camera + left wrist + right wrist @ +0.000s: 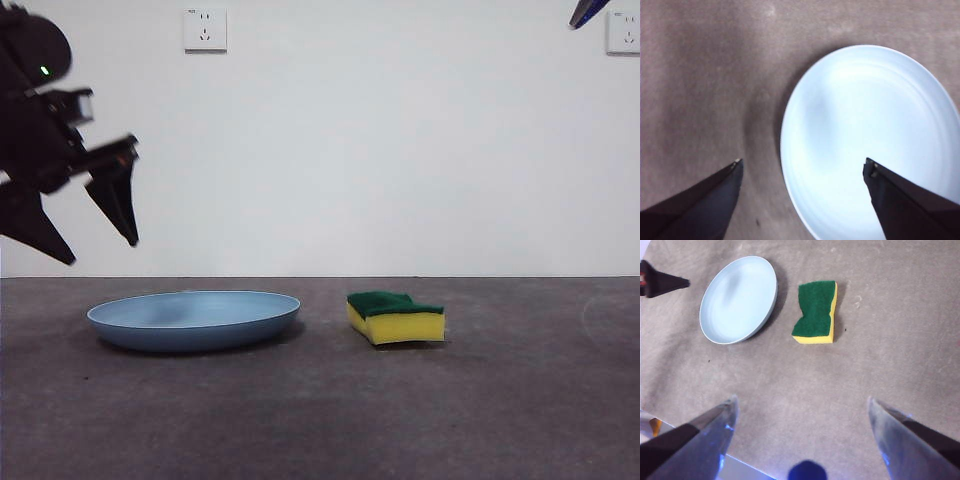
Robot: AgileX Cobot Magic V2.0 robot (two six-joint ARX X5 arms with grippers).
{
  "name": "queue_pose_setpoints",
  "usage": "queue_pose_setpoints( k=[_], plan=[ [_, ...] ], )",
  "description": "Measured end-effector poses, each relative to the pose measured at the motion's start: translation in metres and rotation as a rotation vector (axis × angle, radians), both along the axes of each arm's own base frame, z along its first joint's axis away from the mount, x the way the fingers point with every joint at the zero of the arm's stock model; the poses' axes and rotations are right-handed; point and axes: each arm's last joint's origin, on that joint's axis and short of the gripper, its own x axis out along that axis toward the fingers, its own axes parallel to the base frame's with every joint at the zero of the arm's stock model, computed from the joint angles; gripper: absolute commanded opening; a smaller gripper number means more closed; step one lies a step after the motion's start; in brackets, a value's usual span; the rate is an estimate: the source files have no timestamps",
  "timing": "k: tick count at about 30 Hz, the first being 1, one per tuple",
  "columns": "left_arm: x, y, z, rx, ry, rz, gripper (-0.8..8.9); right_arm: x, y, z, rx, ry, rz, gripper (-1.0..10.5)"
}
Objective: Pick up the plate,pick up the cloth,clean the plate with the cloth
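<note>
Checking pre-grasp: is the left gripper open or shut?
Open. The left gripper has its jaws spread wide, straddling the rim of the plate from above; nothing held.

On the table (520, 420), the plate (194, 319) lies left of the sponge (395, 317), the two near but apart, with the left gripper (105, 245) above the plate's left edge.

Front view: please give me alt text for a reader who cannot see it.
A light-blue plate lies on a grey table, with a yellow and green sponge beside it, apart from it and green side up. The left hand, dark and open, hangs above the plate's outer edge. Two wall sockets sit on the white wall behind.
</note>
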Motion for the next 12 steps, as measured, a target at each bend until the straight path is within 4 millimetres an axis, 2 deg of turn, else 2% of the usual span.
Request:
queue_pose_setpoints(
  k=[3, 12],
  plan=[
    [0.008, -0.003, -0.014, 0.016, 0.010, 0.001, 3.32, 0.000, 0.000, 0.000, 0.000, 0.000, 0.000, 4.4],
    [0.019, -0.006, -0.045, 0.020, 0.073, -0.005, 3.33, 0.000, 0.000, 0.000, 0.000, 0.000, 0.000, 4.4]
  ],
)
